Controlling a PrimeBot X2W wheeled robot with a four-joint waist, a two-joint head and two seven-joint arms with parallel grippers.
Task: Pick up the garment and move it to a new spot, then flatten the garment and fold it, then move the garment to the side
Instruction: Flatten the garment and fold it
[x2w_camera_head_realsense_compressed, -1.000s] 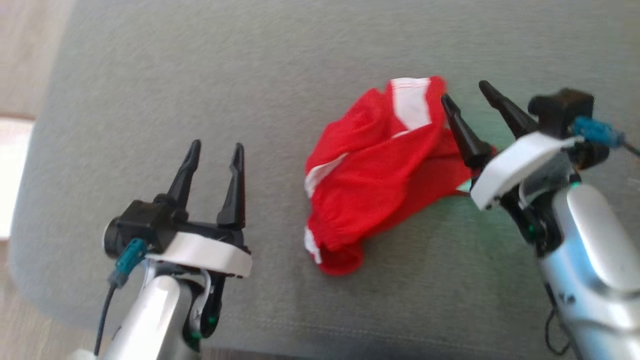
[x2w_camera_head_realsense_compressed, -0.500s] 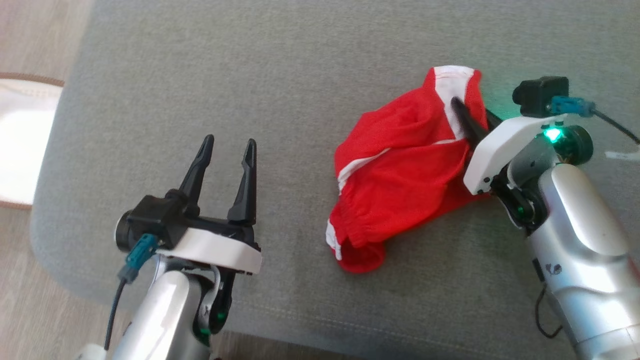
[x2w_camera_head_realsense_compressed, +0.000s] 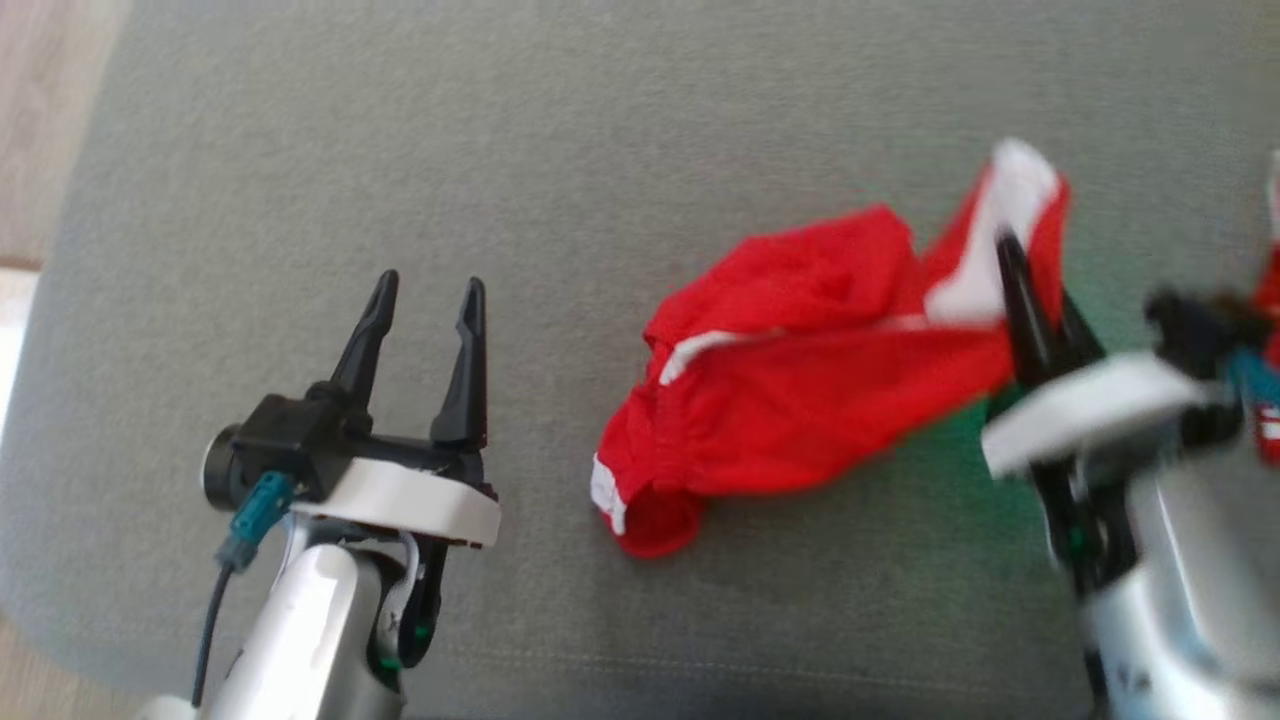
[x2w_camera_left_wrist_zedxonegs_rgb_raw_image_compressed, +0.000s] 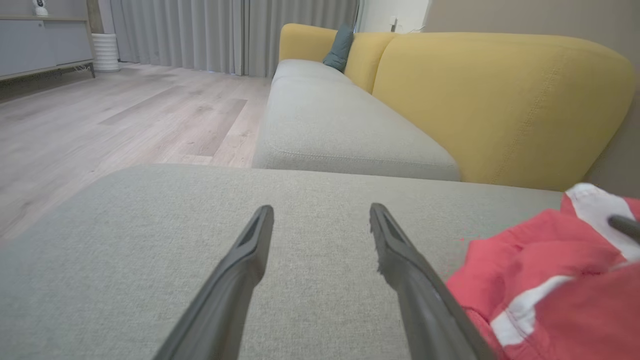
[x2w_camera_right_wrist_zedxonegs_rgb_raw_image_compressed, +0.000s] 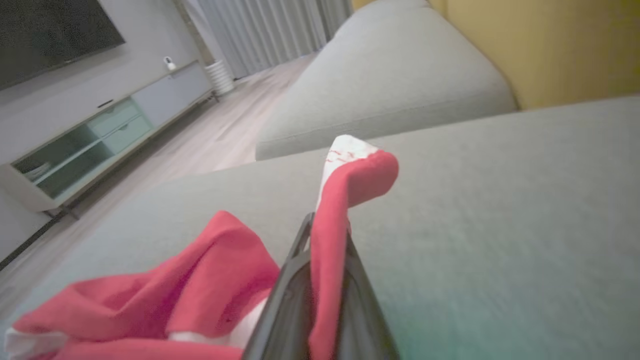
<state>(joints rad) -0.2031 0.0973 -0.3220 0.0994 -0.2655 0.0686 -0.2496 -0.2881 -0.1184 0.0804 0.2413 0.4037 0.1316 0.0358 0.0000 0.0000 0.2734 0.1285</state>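
A red garment (x2w_camera_head_realsense_compressed: 800, 390) with white stripes lies crumpled on the grey cushion (x2w_camera_head_realsense_compressed: 600, 150), right of centre. My right gripper (x2w_camera_head_realsense_compressed: 1020, 265) is shut on the garment's upper right edge, where a red and white fold sticks up above the fingertips. In the right wrist view the cloth (x2w_camera_right_wrist_zedxonegs_rgb_raw_image_compressed: 330, 235) is pinched between the two dark fingers, and the rest of it trails down to the left. My left gripper (x2w_camera_head_realsense_compressed: 425, 300) stands open over bare cushion to the garment's left, holding nothing. The left wrist view shows the garment (x2w_camera_left_wrist_zedxonegs_rgb_raw_image_compressed: 550, 280) at the lower right.
The grey cushion's front edge (x2w_camera_head_realsense_compressed: 600, 680) runs along the bottom of the head view, with wooden floor (x2w_camera_head_realsense_compressed: 40, 120) beyond its left side. A yellow sofa back (x2w_camera_left_wrist_zedxonegs_rgb_raw_image_compressed: 500, 100) and another grey seat (x2w_camera_left_wrist_zedxonegs_rgb_raw_image_compressed: 340, 130) lie past the cushion. A TV cabinet (x2w_camera_right_wrist_zedxonegs_rgb_raw_image_compressed: 100, 135) stands across the room.
My right gripper has closed on the garment's upper right edge and pulled it to the right, stretching the cloth out. The head camera has shifted. My left gripper stays open.
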